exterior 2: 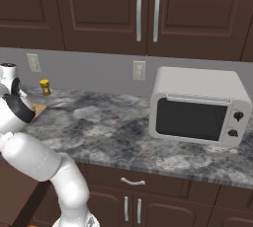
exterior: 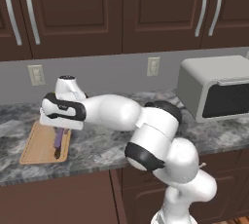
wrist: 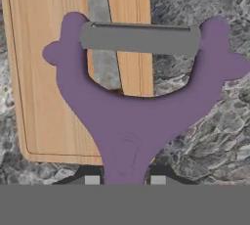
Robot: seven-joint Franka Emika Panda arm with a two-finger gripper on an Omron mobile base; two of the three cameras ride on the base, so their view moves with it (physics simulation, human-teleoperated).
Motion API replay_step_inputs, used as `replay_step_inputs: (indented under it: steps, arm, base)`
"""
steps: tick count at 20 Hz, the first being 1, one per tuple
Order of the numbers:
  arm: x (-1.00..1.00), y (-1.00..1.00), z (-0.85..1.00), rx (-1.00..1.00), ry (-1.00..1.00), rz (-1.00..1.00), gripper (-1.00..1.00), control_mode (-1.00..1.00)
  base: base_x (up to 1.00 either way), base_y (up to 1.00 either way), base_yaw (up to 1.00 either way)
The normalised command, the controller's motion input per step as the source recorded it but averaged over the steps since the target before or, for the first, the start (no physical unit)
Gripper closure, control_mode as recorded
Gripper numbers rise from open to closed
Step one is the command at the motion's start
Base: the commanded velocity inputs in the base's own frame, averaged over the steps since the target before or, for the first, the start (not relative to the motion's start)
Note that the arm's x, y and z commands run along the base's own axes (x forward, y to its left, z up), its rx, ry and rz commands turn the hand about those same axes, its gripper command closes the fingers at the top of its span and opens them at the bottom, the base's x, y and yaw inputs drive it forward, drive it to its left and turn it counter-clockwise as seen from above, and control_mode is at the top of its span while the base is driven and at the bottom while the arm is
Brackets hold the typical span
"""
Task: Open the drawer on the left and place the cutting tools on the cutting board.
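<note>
We hold the purple Y-shaped peeler with a grey blade (wrist: pixel 141 116) clamped by its handle in our two-finger gripper (wrist: pixel 125 180), over the tan wooden cutting board's (wrist: pixel 44 72) edge where 1 silver knife blade (wrist: pixel 102 48) lies, so releasing here could tip it onto the speckled grey counter (wrist: pixel 205 23).

Dark brown upper cabinets (exterior 2: pixel 99 9) with long silver handles (exterior 2: pixel 139 10) hang above a grey wall (exterior: pixel 107 72) that carries pale outlets (exterior: pixel 153 66). A mottled grey stone counter (exterior 2: pixel 113 127) runs below, bearing a white microwave (exterior 2: pixel 200 106) and a small yellow-topped bottle (exterior 2: pixel 45 87). Lower cabinets (exterior 2: pixel 143 199) match the upper ones.
</note>
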Motion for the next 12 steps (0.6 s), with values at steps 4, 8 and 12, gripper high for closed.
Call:
replay_step_inputs:
  steps: [4,8,12]
  arm:
    - [0.18,0.36,-0.04,-0.03,-0.01,-0.08,1.00,-1.00]
    - [0.26,0.35,-0.06,-0.04,0.00,-0.09,1.00,-1.00]
    - [0.28,0.04,-0.16,0.00,0.00,-0.08,1.00,-1.00]
  base:
    - [0.00,0.00,0.00]
    - [0.00,0.00,0.00]
    - [0.00,0.00,0.00]
